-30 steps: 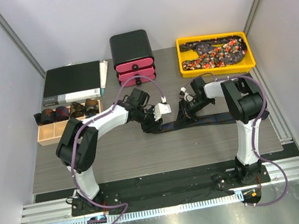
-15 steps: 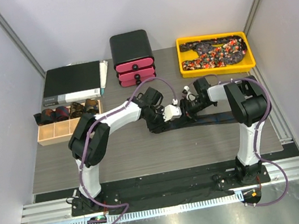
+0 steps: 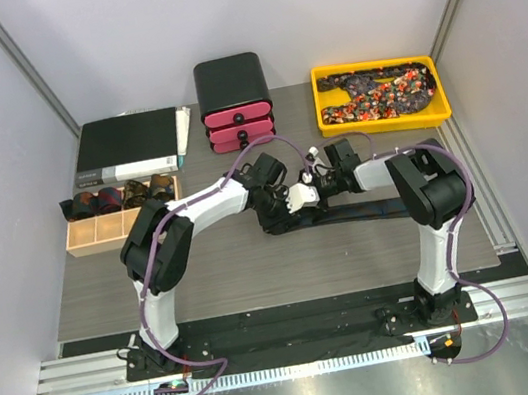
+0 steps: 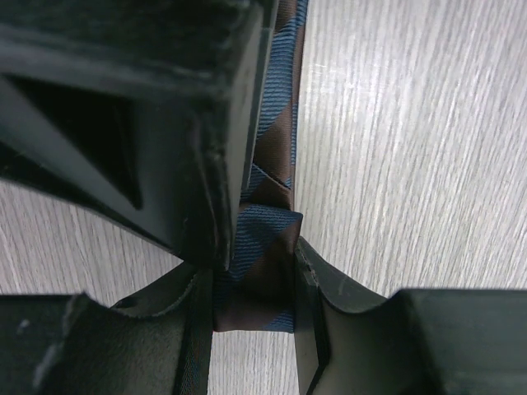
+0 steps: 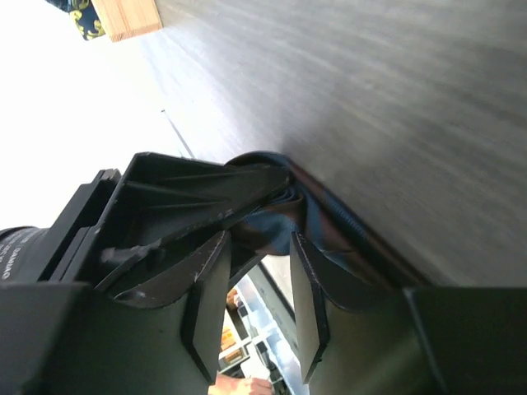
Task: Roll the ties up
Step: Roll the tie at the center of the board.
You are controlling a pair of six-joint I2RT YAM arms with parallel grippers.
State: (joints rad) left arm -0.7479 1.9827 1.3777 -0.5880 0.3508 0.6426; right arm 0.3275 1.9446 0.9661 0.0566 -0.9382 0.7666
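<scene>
A dark blue-and-brown striped tie [image 3: 378,209] lies stretched along the table from centre to right. Its left end is folded up between the fingers of my left gripper [image 3: 282,213], which is shut on it. In the left wrist view the tie [image 4: 276,148] fills the gap in the left gripper [image 4: 254,284]. My right gripper [image 3: 310,193] sits just to the right, nearly touching the left one. In the right wrist view the right gripper [image 5: 258,247] is open, with the tie's fold [image 5: 270,225] at its fingertips. More patterned ties [image 3: 378,92] lie in the yellow tray [image 3: 324,116].
A wooden box [image 3: 99,243] at the left holds several rolled ties. A black binder [image 3: 128,144] lies behind it. A black and pink drawer unit [image 3: 235,101] stands at the back centre. The table's front edge runs just ahead of the arm bases.
The left gripper carried the tie's end to the right, toward the right gripper. The right gripper shifted left and its jaws spread apart.
</scene>
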